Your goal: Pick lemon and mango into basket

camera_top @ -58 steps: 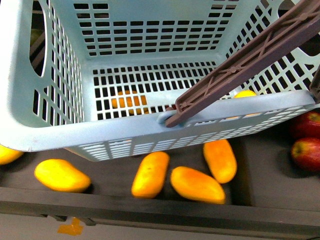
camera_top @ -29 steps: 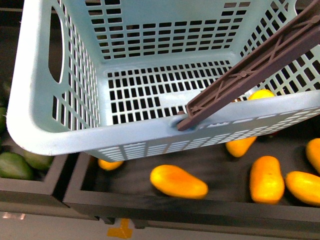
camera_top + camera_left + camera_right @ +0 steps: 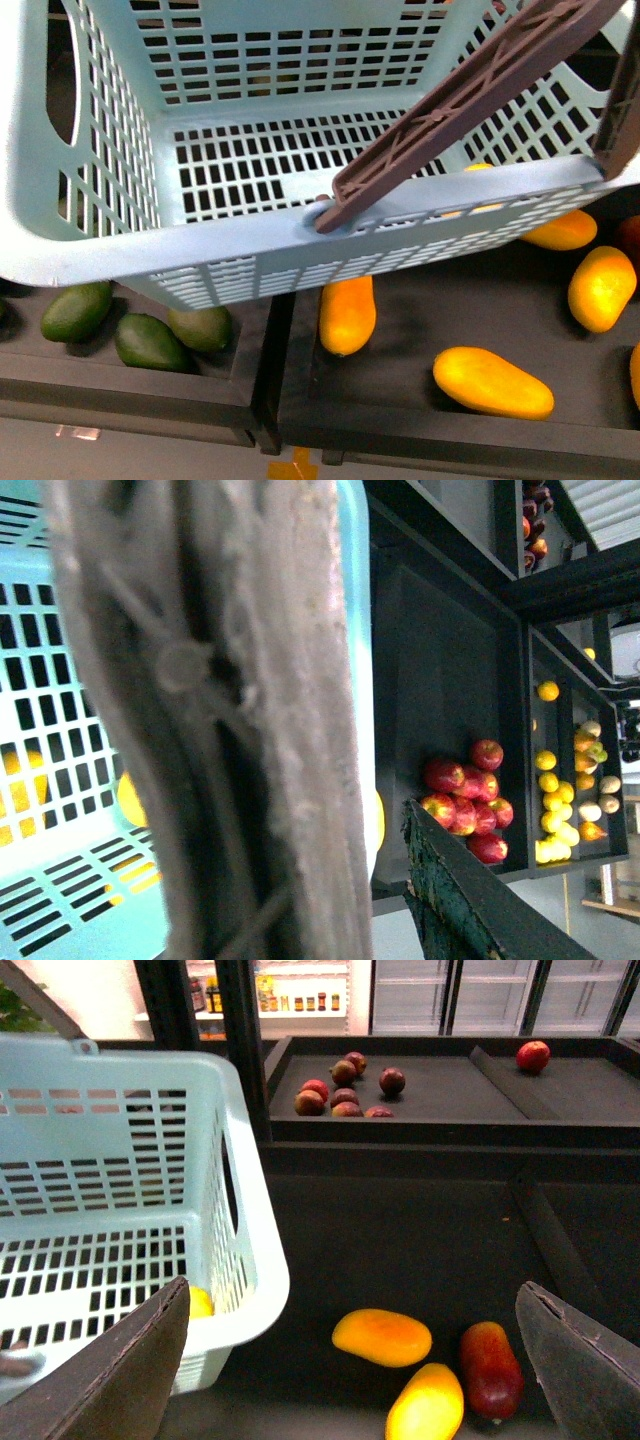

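Turquoise slotted basket (image 3: pixel 200 245) bears brown ribbed handle (image 3: pixel 450 100); right fingers (image 3: pixel 130 1360) gape empty, hold of left fingers (image 3: pixel 470 900) unclear.

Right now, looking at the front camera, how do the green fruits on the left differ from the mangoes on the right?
Colour: the green fruits are dark green, while the mangoes are yellow-orange.
Size: the mangoes look longer and bigger than the green fruits.
Spacing: the three visible green fruits huddle together, while the mangoes lie spread apart.
Both are smooth ovals lying in black bins below the basket.
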